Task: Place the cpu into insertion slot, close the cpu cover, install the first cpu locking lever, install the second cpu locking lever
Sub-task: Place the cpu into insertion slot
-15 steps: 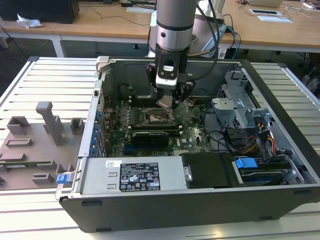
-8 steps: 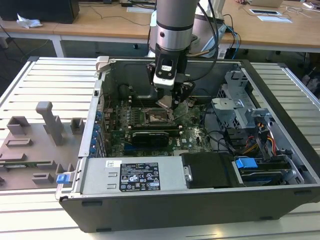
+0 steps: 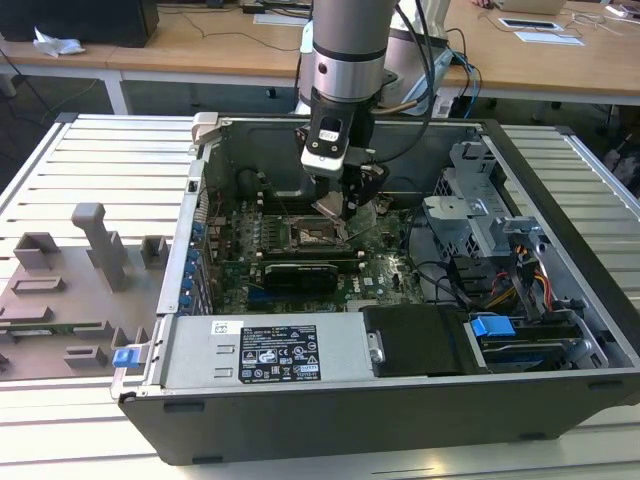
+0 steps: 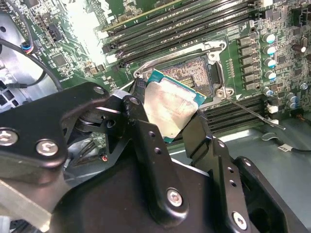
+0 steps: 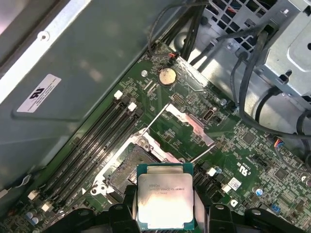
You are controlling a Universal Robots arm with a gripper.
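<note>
Gripper (image 4: 167, 121) clamped on chip (image 4: 172, 104), held tilted close over open socket (image 4: 194, 73); skewed lowering would likely bend contacts or misseat it.

A pale slatted worktable (image 3: 90, 160) spans the exterior view. Light wooden desks (image 3: 200, 50) run from ten to two o'clock, with papers (image 3: 548, 37) lying at one o'clock.
</note>
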